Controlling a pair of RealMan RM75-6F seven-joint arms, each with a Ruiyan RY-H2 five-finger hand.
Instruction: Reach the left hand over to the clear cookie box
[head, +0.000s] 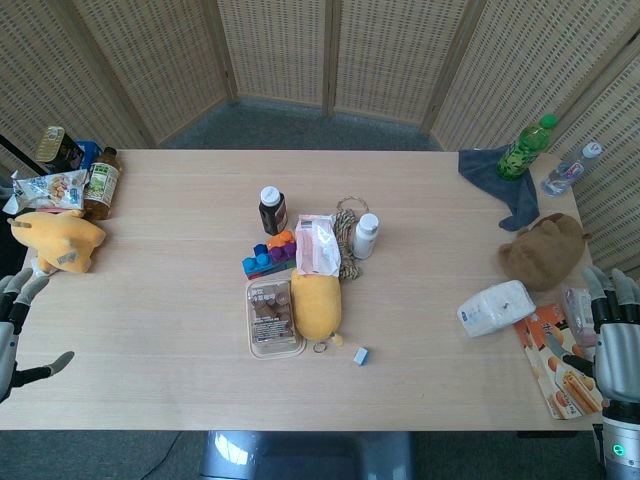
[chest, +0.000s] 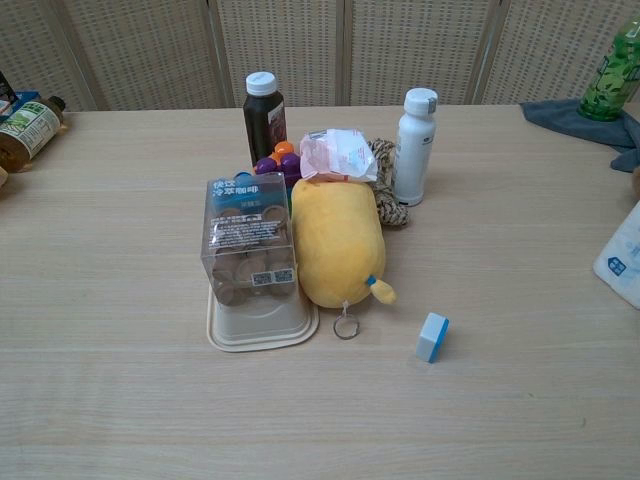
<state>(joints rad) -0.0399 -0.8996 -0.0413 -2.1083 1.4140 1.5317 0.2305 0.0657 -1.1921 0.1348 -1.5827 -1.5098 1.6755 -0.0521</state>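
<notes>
The clear cookie box (head: 274, 316) (chest: 250, 245) stands near the table's middle, full of brown cookies, with a beige lid at its base. A yellow plush (head: 316, 304) (chest: 337, 240) lies against its right side. My left hand (head: 14, 322) hovers at the table's left edge, far from the box, fingers spread and holding nothing. My right hand (head: 617, 335) is at the right edge, fingers apart and empty. Neither hand shows in the chest view.
Behind the box are coloured blocks (head: 268, 254), a dark bottle (head: 272, 210), a pink packet (head: 317, 243), a rope (head: 347, 236) and a white bottle (head: 366, 235). A blue eraser (head: 361, 355) lies in front. A yellow plush toy (head: 58, 240) and snacks sit far left.
</notes>
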